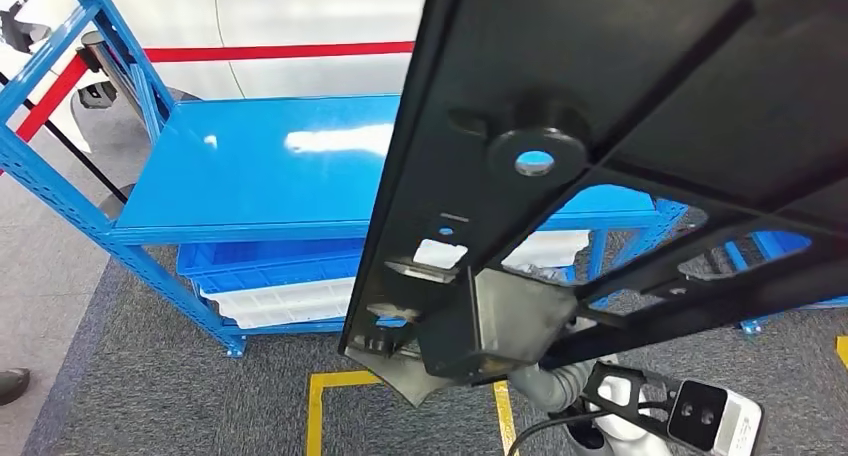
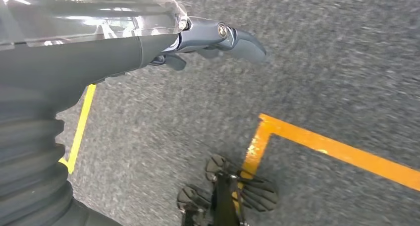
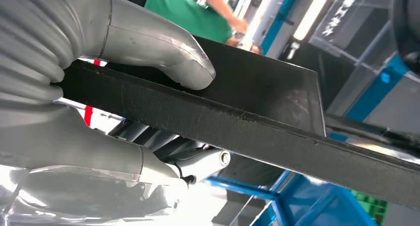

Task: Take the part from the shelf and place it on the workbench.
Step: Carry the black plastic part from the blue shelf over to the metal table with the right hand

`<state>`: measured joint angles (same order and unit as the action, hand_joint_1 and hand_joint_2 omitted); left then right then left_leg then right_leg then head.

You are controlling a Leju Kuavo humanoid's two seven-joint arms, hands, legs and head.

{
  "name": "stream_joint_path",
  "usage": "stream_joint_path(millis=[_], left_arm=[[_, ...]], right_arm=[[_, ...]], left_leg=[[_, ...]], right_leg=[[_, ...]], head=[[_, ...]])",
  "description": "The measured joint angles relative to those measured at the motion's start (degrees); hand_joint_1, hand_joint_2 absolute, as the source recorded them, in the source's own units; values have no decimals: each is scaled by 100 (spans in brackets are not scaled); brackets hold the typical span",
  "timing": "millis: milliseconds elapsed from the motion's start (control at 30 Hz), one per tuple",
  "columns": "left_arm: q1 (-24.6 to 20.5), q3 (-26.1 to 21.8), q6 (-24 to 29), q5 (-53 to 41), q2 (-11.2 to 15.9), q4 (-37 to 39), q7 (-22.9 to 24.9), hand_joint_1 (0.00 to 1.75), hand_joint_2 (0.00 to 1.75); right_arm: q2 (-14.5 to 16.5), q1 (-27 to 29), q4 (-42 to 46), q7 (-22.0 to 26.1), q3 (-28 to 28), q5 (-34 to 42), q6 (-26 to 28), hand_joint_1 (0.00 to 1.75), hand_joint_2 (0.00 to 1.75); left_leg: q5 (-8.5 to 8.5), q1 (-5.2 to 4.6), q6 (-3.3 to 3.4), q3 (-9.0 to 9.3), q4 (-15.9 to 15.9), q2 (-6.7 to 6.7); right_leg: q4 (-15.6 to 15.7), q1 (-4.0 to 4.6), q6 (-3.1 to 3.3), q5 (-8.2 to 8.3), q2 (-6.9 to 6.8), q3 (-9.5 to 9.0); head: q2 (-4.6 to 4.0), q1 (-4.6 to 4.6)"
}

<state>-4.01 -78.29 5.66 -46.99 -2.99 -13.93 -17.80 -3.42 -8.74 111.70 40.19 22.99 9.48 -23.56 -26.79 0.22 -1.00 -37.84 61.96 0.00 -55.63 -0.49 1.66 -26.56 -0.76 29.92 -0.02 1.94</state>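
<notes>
- While the large black openwork plastic-and-metal panel part (image 1: 600, 126) is off the blue steel shelf (image 1: 270, 166) and held up close to the head camera, it blocks much of the forward view, so the route to the workbench is hard to judge.
- Right hand (image 3: 99, 102): the grey thumb lies on one face of the panel's edge and the fingers (image 3: 163, 146) wrap under the other, clamped on that edge.
- Left hand (image 2: 218, 37): hanging over the grey carpet floor (image 2: 322, 52), fingers loosely curled, nothing in them.
- Risk: a one-handed edge grip on a long, wide panel probably leaves it free to swing or slip; a quick turn could twist it out of the fingers.
- Risk: the panel's far corners could strike the shelf frame just beside it.
- Around: yellow floor tape (image 1: 325, 396), a red barrier strip (image 1: 280, 51) behind the shelf, blue and white crates (image 1: 270, 276) on the lower level, a person in green (image 3: 193, 10) nearby.
- No workbench can be made out.
</notes>
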Motion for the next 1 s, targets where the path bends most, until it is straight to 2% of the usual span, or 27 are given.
stream_joint_path(millis=[33, 67, 100, 133, 167, 200, 233, 267, 300, 333, 400, 433, 467, 500, 567, 600, 633, 667, 700, 733, 767, 800, 833, 900, 933, 967, 1000], left_arm=[[9, 0, -21, -7, -9, 1, -18, 0, 175], [14, 0, -48, -15, -11, 1, -33, 0, 175], [14, 0, -75, -24, -11, 1, -44, 0, 175], [14, 0, -97, -33, -10, 1, -50, 0, 175], [12, 0, -112, -38, -9, 1, -52, 0, 175], [6, 0, -122, -43, -8, 1, -51, 0, 175], [-6, 0, -129, -50, -7, 1, -49, 0, 175], [-19, 0, -133, -57, -7, 0, -46, 0, 175], [-27, 0, -131, -66, -7, 0, -43, 0, 175], [-32, 0, -122, -72, -8, 0, -39, 0, 175], [-23, -2, -91, -76, -9, 1, -35, 0, 175], [-22, -3, -74, -70, -13, 1, -34, 0, 175], [-22, -5, -61, -66, -16, 0, -33, 0, 175], [-24, -7, -51, -68, -20, -1, -29, 0, 175], [-19, -7, -35, -86, -24, -2, -15, 0, 175], [-16, -7, -29, -95, -24, -2, -14, 0, 175], [-13, -8, -25, -97, -24, -2, -18, 0, 175], [-10, -8, -27, -99, -24, -2, -34, 0, 175], [-6, -8, -44, -112, -24, -2, -60, 0, 175], [-1, -8, -69, -135, -24, -2, -89, 0, 175], [5, -7, -99, -168, -23, -2, -115, 0, 175], [13, -5, -123, -201, -14, -4, -133, 0, 175], [20, -5, -135, -225, 1, -8, -137, 0, 175], [30, -4, -148, -257, 52, -17, -123, 0, 175], [32, -4, -154, -266, 80, -20, -116, 0, 175], [36, -4, -162, -269, 115, -25, -114, 0, 175], [36, -4, -172, -261, 154, -32, -118, 0, 175]], right_arm=[[31, 60, 22, 0, -13, -9, -70, 171, 175], [59, 113, 36, 1, -34, -11, -142, 171, 175], [81, 149, 42, 1, -63, -10, -212, 171, 175], [99, 168, 44, 1, -97, -5, -271, 171, 175], [112, 176, 44, 1, -135, 5, -321, 171, 175], [123, 176, 44, 1, -177, 21, -357, 171, 175], [134, 176, 48, 1, -218, 39, -383, 171, 175], [142, 177, 54, 1, -259, 55, -406, 171, 175], [153, 183, 60, 1, -298, 66, -431, 171, 175], [164, 198, 71, 1, -336, 71, -465, 171, 175], [193, 272, 96, 2, -410, 66, -564, 171, 175], [212, 325, 107, 2, -451, 61, -617, 171, 175], [229, 377, 115, 0, -493, 53, -665, 171, 175], [244, 425, 119, -1, -536, 47, -706, 171, 175], [269, 509, 128, -2, -622, 33, -792, 171, 175], [280, 554, 131, -1, -668, 29, -846, 171, 175], [290, 597, 132, -1, -716, 26, -907, 171, 175], [302, 635, 133, -1, -771, 22, -979, 171, 175], [320, 666, 143, -1, -832, 14, -1057, 171, 175], [347, 687, 166, -1, -903, 1, -1132, 171, 175], [383, 698, 199, -1, -980, -13, -1197, 171, 175], [425, 703, 239, 1, -1067, -25, -1238, 171, 175], [466, 696, 273, 2, -1151, -27, -1240, 171, 175], [524, 670, 311, 4, -1279, 10, -1149, 171, 175], [538, 646, 317, 3, -1310, 41, -1076, 171, 175], [544, 622, 319, 3, -1325, 76, -998, 171, 175], [547, 597, 320, 3, -1328, 110, -933, 171, 175]], left_leg=[[-292, 17, -35, -106, 377, 1], [-509, 36, -70, -193, 770, 2], [-602, 52, -98, -228, 1061, 2], [-555, 65, -119, -168, 1162, 3], [-409, 79, -132, -4, 1049, 3], [-241, 92, -138, 272, 718, 3], [-169, 97, -134, 594, 271, 1], [-165, 88, -108, 873, -142, -10], [-202, 74, -74, 1055, -441, -20], [-255, 54, -32, 1123, -586, -30], [-187, 46, 66, 1067, -624, -26], [-132, 53, 119, 1021, -633, -15], [-63, 62, 171, 962, -648, -1], [10, 68, 211, 892, -656, 13], [143, 46, 249, 725, -648, 24], [207, 35, 251, 636, -639, 28], [266, 24, 249, 547, -626, 30], [321, 17, 243, 459, -607, 31], [370, 11, 232, 374, -582, 30], [413, 6, 219, 302, -551, 29], [451, -4, 200, 240, -516, 25], [492, -9, 172, 201, -495, 24], [535, -9, 139, 178, -486, 24], [629, -2, 63, 154, -501, 23], [599, 9, 31, 124, -474, 19], [462, 19, 2, 76, -374, 14], [228, 28, -25, 1, -172, 10]], right_leg=[[-2, 0, 14, 57, 1, 73], [-10, 0, 13, 113, -2, 150], [-22, 0, 6, 168, -6, 230], [-40, -3, -7, 222, -8, 315], [-63, -8, -23, 271, -7, 398], [-93, -13, -44, 315, -6, 476], [-124, -13, -71, 354, -3, 545], [-150, -12, -105, 391, -2, 593], [-163, -9, -142, 431, -3, 618], [-163, -9, -180, 474, -5, 628], [-148, -17, -257, 542, 1, 641], [-192, -21, -286, 473, 12, 680], [-323, -24, -307, 298, 25, 741], [-576, -31, -320, 21, 38, 830], [-1331, -33, -339, -551, 49, 1021], [-1664, -32, -346, -677, 51, 1064], [-1843, -32, -345, -660, 51, 1034], [-1820, -30, -335, -533, 51, 909], [-1586, -27, -313, -368, 52, 678], [-1205, -20, -278, -268, 53, 372], [-748, -6, -244, -266, 54, 46], [-392, 10, -212, -305, 54, -192], [-161, 30, -186, -364, 56, -330], [-61, 45, -126, -331, 53, -322], [-46, 38, -81, -276, 43, -281], [-36, 26, -29, -209, 32, -222], [-22, 12, 11, -143, 21, -153]], head=[[0, 0], [0, 0], [0, 0], [0, 0], [0, 1], [0, 1], [0, 1], [0, 0], [0, -1], [0, -1], [0, -1], [0, -1], [0, 0], [0, -1], [0, -1], [0, -2], [0, -2], [0, -2], [0, -2], [0, -2], [0, -1], [0, -1], [0, -1], [0, -1], [0, 1], [0, 1], [0, 1]])
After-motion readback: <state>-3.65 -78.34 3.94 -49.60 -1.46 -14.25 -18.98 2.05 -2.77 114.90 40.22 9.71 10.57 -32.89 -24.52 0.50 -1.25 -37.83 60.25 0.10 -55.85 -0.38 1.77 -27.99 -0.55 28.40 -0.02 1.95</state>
